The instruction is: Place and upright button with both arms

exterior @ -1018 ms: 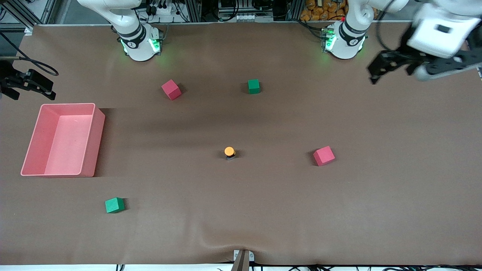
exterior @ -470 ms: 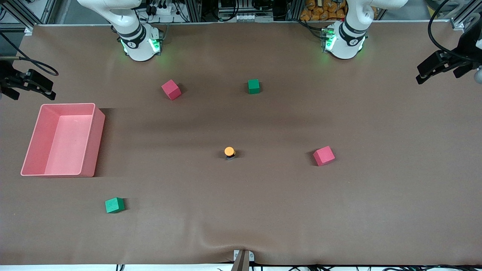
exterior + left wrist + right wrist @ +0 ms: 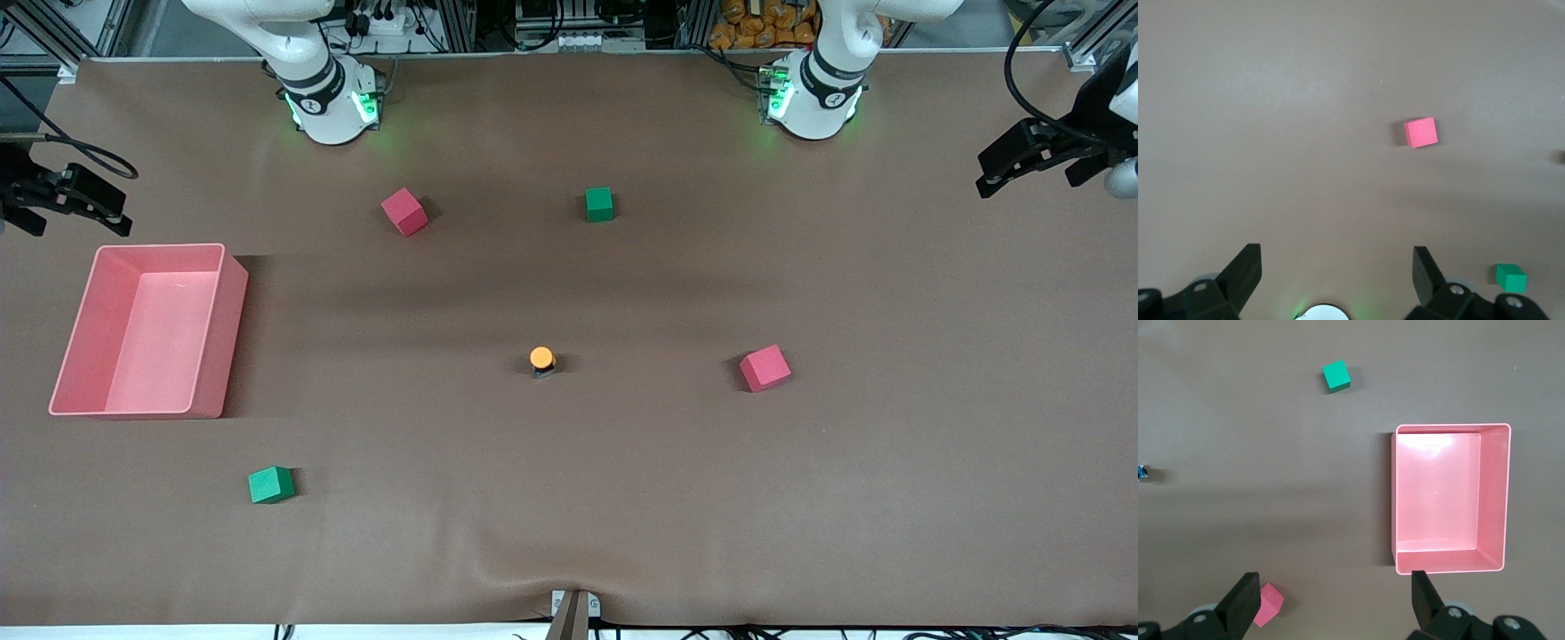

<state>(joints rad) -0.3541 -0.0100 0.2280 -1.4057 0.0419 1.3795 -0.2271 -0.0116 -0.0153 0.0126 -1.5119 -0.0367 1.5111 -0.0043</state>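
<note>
The button [image 3: 542, 359] stands upright at the middle of the table, its round orange cap on top of its black body. Only its blue edge shows in the right wrist view [image 3: 1141, 472]. My left gripper [image 3: 985, 174] is open and empty, up over the table's edge at the left arm's end. In the left wrist view [image 3: 1336, 270] its fingers stand wide apart over bare mat. My right gripper [image 3: 71, 209] is open and empty, up over the table's edge at the right arm's end; it also shows in the right wrist view [image 3: 1331, 597].
A pink bin [image 3: 233, 293] lies at the right arm's end; it also shows in the right wrist view [image 3: 1393, 500]. Pink cubes [image 3: 404, 212] [image 3: 765, 368] and green cubes [image 3: 599, 204] [image 3: 270, 484] lie scattered around the button.
My left arm has swung away from over the table to the edge at its own end. The button and the right arm have not moved.
</note>
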